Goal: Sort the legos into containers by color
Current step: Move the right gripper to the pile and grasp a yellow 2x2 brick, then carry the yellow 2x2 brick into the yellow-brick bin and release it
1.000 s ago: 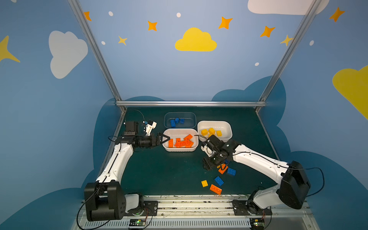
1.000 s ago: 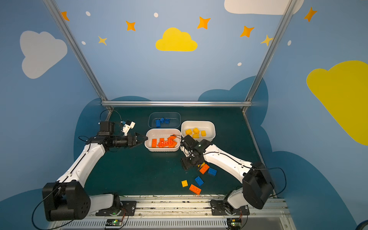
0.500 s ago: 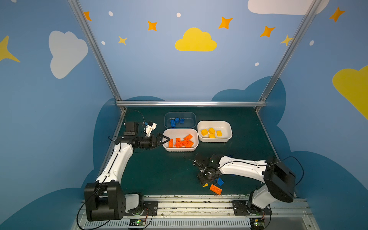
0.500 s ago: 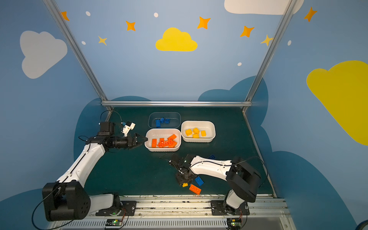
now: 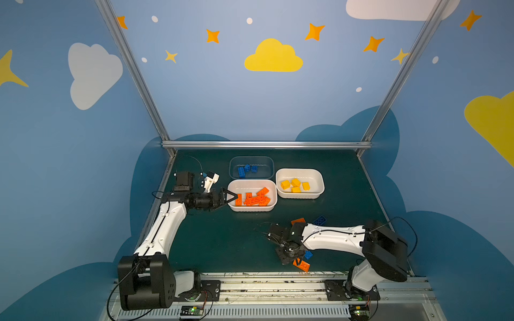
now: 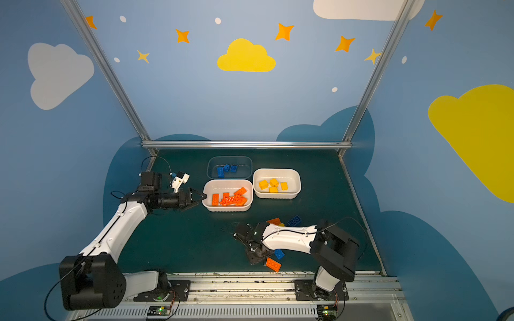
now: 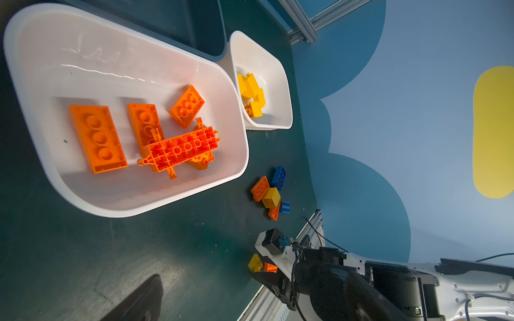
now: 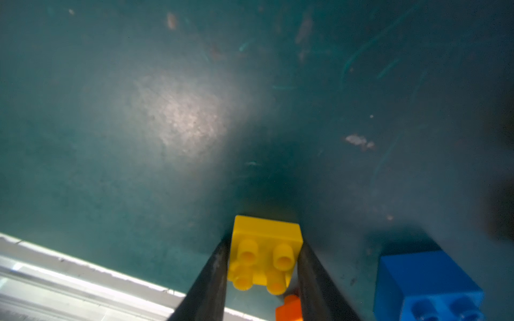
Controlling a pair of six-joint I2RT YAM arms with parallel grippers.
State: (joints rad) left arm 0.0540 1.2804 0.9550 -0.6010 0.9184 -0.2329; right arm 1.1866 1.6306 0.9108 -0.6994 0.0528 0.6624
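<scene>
**RIGHT GRIPPER CLAMPED ON YELLOW BRICK**

The right gripper [image 8: 263, 247] was low over the green mat [image 8: 167, 125]. Its two dark fingers [image 8: 211, 278] pressed against opposite sides of a small yellow brick [image 8: 265, 228], whose studs faced the wrist camera. Whether the brick rested on the mat could not be told. A blue brick [image 8: 425, 280] lay just beside one finger. An orange brick [image 8: 289, 308] showed between the fingers, on the wrist side of the yellow one. In both top views the arm hid the grip. Another orange piece [image 5: 298, 221] and another blue piece [image 5: 319, 220] lay near that arm's forearm.

The left gripper [image 5: 233, 196] was spread wide and held nothing. Its fingertips stood at the end rim of the white tub [image 5: 251, 209] holding the orange pieces [image 5: 254, 198]; contact could not be told. Beyond that tub from the gripper stood the second white tub [image 5: 300, 196] with yellow bricks [image 5: 294, 185]. The clear tub [image 5: 251, 158] with blue bricks [image 5: 246, 169] stood beside the first tub.
</scene>
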